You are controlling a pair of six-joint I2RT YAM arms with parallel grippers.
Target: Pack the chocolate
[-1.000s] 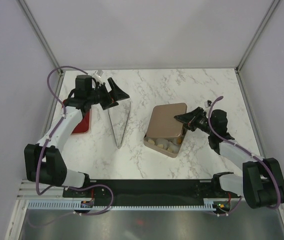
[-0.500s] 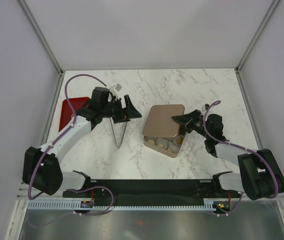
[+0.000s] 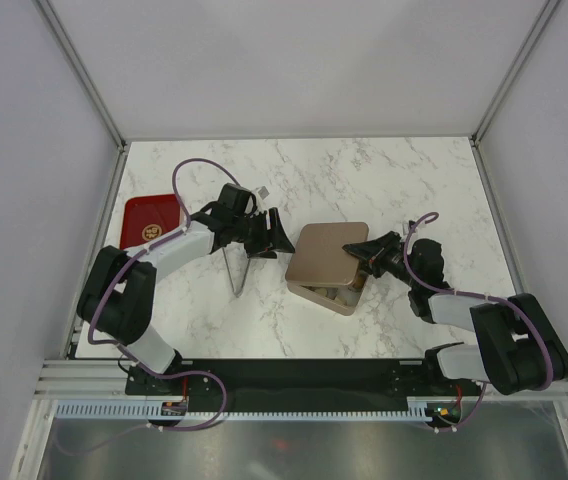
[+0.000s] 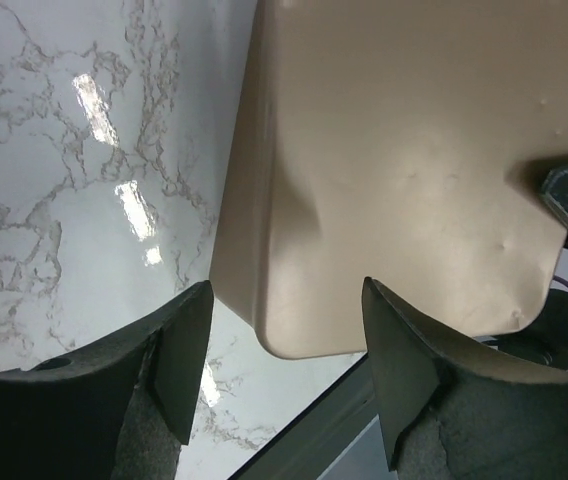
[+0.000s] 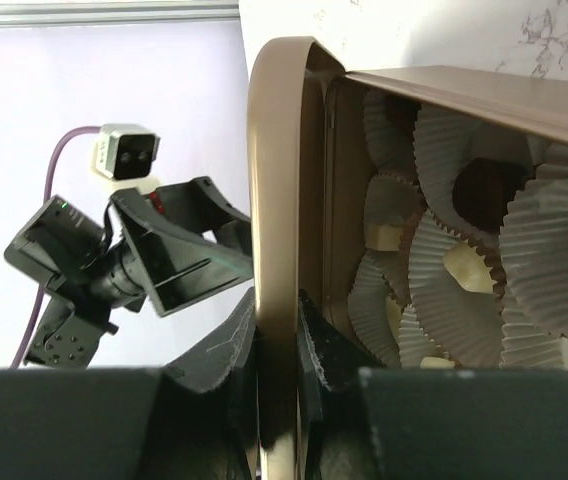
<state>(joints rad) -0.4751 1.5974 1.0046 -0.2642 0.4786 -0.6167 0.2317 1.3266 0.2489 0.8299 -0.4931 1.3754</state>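
Observation:
The tan box (image 3: 342,295) stands mid-table, and its lid (image 3: 326,252) covers most of it. My right gripper (image 3: 364,252) is shut on the lid's right rim (image 5: 274,200), which stands tilted over the box. Under the lid, white paper cups hold chocolate: cream pieces (image 5: 467,268) and dark pieces (image 5: 484,190). My left gripper (image 3: 276,240) is open at the lid's left side. In the left wrist view the lid's corner (image 4: 294,335) lies between the fingers (image 4: 179,350) without touching them.
A red tray (image 3: 152,220) lies at the left of the table. Thin metal tongs (image 3: 236,268) lie just left of the box, under my left arm. White walls close the table in at the back and at both sides.
My left arm has swung right from the red tray to the lid's left edge, its jaws narrowing. My right gripper has drawn the lid further over the box.

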